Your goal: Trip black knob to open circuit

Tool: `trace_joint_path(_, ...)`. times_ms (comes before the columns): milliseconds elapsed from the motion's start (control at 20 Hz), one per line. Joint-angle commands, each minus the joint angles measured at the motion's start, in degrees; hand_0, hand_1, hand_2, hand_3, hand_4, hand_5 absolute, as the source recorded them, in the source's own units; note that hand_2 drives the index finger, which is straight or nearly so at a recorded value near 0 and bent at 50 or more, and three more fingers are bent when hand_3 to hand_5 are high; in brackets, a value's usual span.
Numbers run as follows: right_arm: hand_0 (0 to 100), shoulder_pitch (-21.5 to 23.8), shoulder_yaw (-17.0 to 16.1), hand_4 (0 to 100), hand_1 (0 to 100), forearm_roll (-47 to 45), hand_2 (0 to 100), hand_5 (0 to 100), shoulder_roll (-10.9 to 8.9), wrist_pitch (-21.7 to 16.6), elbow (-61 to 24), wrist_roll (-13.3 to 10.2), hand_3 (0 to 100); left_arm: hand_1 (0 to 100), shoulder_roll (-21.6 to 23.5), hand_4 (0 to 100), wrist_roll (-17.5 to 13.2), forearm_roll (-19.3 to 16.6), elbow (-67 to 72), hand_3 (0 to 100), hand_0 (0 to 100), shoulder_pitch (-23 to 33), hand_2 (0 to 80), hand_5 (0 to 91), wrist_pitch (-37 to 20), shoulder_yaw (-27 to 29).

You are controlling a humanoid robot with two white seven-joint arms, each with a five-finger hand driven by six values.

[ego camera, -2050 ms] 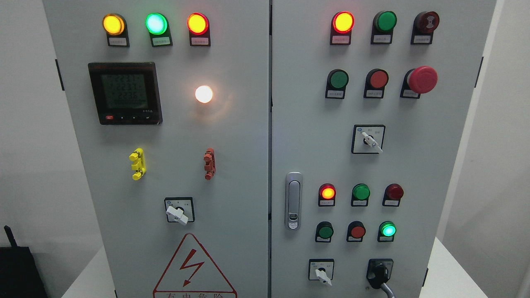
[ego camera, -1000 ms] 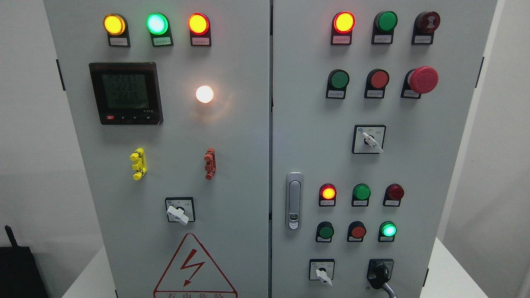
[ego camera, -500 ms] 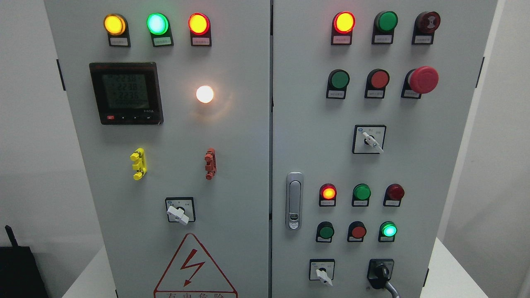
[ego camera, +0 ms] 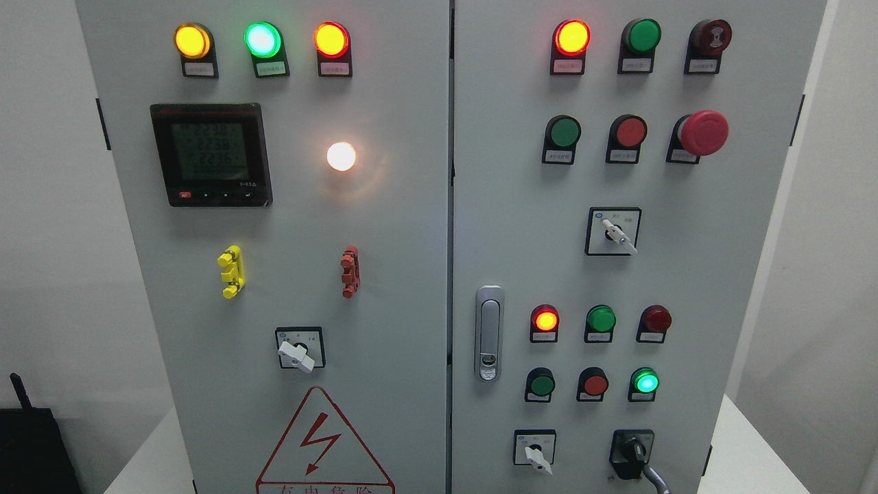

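The black knob (ego camera: 632, 454) sits on its black plate at the lower right of the grey cabinet's right door (ego camera: 521, 206), close to the picture's bottom edge. A thin grey curved piece (ego camera: 657, 477) reaches up from the bottom edge and meets the knob's lower right side. It looks like one finger of my right hand, and the rest of that hand is out of the picture. My left hand does not show.
A white selector switch (ego camera: 537, 457) lies left of the knob, with a lit green lamp (ego camera: 644, 381) and a red button (ego camera: 593, 383) above. A silver door latch (ego camera: 488, 333) stands near the door seam. The cabinet rests on a white table (ego camera: 748, 446).
The grey piece under the knob has slid a little to the right, and the knob's handle looks turned slightly. The whole view has drifted a few pixels.
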Motion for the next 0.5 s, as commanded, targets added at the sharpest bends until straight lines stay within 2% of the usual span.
trace_joint_path(0, 0, 0.2, -0.5, 98, 0, 0.1, 0, 100, -0.06, 0.0, -0.1, -0.1, 100, 39, 0.0, 0, 0.0, -1.3, 0.0, 0, 12, 0.0, 0.0, 0.0, -0.1, 0.0)
trace_joint_path(450, 0, 1.5, -0.4, 97, 0, -0.5, 0, 100, 0.38, 0.0, -1.8, -0.5, 100, 39, 0.0, 0, 0.0, -1.3, 0.0, 0, 12, 0.0, 0.0, 0.0, 0.0, 0.0)
